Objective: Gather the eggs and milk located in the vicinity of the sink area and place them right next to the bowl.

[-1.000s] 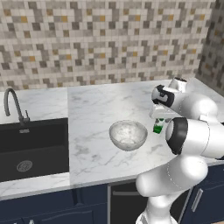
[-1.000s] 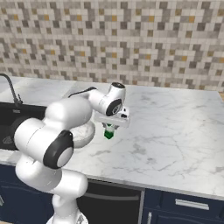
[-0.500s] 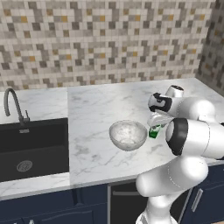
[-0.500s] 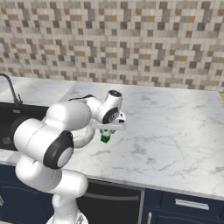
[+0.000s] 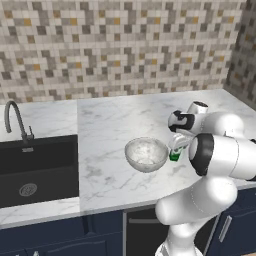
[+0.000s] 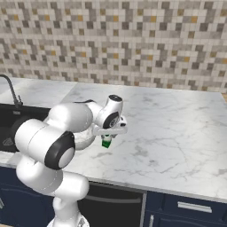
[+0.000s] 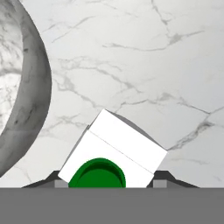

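The milk (image 7: 114, 155) is held between the closed fingers of the gripper (image 5: 177, 145), low over the marble counter (image 5: 115, 120) and just beside the right rim of the bowl (image 5: 145, 153). In the hand view the white box and its green cap are seen from above, with a dark finger tip (image 7: 162, 176) at each side near the top; whether the base touches the counter cannot be told.

The container is judged light and fairly stiff, with flat smooth walls that could slip under a weak pinch. A hold across two opposite flat sides, below the cap, is judged the safest, and that is roughly where it is taken now. It is tall and narrow, so tipping on release is judged possible if it is set down tilted.

The sink (image 5: 37, 167) with its tap (image 5: 15, 120) lies well apart to the left. The bowl looks glassy and is best not knocked.
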